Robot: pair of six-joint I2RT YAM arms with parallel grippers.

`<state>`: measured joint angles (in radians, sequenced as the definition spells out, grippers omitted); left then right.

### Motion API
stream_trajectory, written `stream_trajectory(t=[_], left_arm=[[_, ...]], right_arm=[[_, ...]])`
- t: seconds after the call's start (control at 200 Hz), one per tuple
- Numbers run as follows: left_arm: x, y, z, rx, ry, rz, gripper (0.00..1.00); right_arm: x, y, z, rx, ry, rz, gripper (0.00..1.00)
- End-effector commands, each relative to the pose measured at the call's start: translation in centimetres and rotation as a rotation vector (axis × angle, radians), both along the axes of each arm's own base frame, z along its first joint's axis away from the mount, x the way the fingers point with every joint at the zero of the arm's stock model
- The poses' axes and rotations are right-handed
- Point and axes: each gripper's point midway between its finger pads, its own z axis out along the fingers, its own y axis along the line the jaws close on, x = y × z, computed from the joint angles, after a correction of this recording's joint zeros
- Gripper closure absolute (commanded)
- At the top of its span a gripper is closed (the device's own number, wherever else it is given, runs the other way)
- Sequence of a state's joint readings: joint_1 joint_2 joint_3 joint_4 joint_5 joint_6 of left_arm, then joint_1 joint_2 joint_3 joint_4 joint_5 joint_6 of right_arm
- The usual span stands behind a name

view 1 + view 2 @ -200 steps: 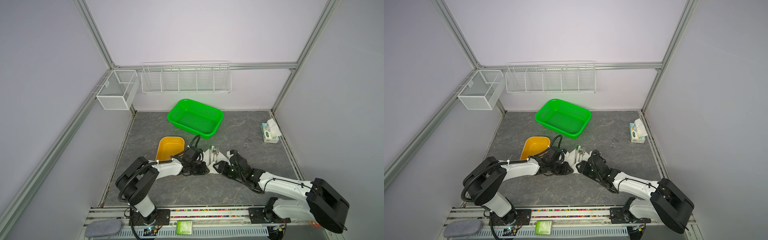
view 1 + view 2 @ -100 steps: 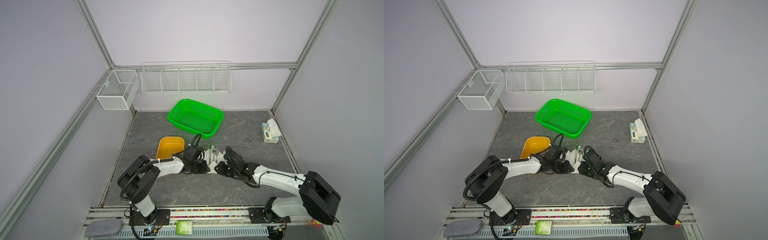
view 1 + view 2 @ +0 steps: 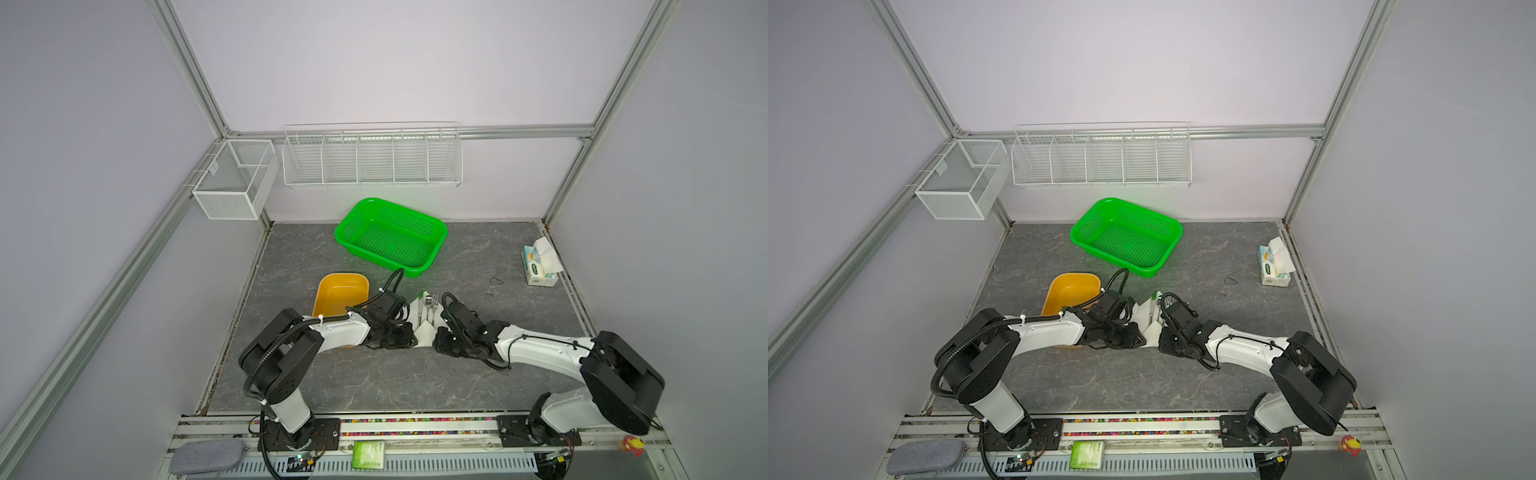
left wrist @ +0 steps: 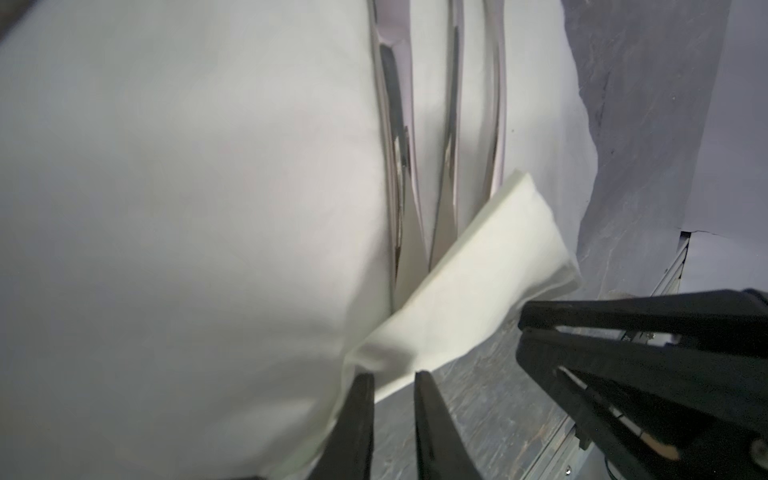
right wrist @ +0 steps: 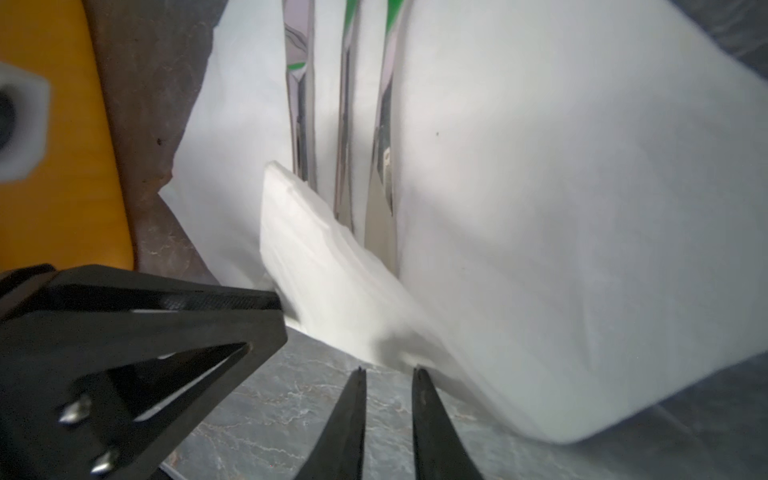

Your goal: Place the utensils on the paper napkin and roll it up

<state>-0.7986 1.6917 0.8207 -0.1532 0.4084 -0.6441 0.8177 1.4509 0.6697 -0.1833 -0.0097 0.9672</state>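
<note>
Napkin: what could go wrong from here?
1. The left gripper pinches the paper napkin only at a thin folded corner; it may tear or slip free.
2. The utensils lie loose between the raised flaps, the fork poking out at the far end; they could slide out in rolling.
3. The right gripper sits close beside the left gripper; they might collide.

Bare surface (image 3: 395, 386) along the near side, open stretch right of napkin (image 3: 424, 332) toward tissue pack (image 3: 539, 266), tray (image 3: 340, 291) and basket (image 3: 390, 243) hemming left and back.
</note>
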Motion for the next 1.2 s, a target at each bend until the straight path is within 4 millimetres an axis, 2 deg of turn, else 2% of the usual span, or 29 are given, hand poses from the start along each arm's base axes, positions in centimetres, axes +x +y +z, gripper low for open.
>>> stream_trajectory(t=[0.0,0.14,0.405,0.49,0.62,0.75,0.895,1.195], left_arm=[[0.4,0.0,0.5,0.005,-0.025,-0.018,0.78],[0.5,0.1,1.3,-0.001,-0.055,-0.029,0.75],[0.6,0.8,0.3,0.037,-0.034,-0.027,0.76],[0.7,0.9,-0.1,0.054,-0.025,-0.024,0.77],[0.6,1.0,-0.3,0.069,-0.015,-0.029,0.81],[0.4,1.3,-0.6,0.083,-0.009,-0.031,0.82],[0.4,1.2,-0.6,0.085,-0.005,-0.031,0.82],[0.5,1.3,-0.4,0.086,-0.009,-0.029,0.82]], right_arm=[[0.3,-0.7,-0.4,-0.046,0.008,-0.018,0.77],[0.2,-1.0,-0.7,-0.057,0.019,-0.034,0.77],[-0.1,-1.5,-1.3,-0.067,0.044,-0.073,0.77],[0.3,-0.6,-0.5,-0.027,0.018,-0.049,0.77],[1.1,1.5,1.9,0.050,-0.052,0.023,0.77],[1.2,2.9,2.5,0.067,-0.058,0.070,0.83],[1.1,4.2,1.7,0.079,-0.033,0.098,0.87],[0.6,2.8,-1.1,-0.012,0.040,0.049,0.88]])
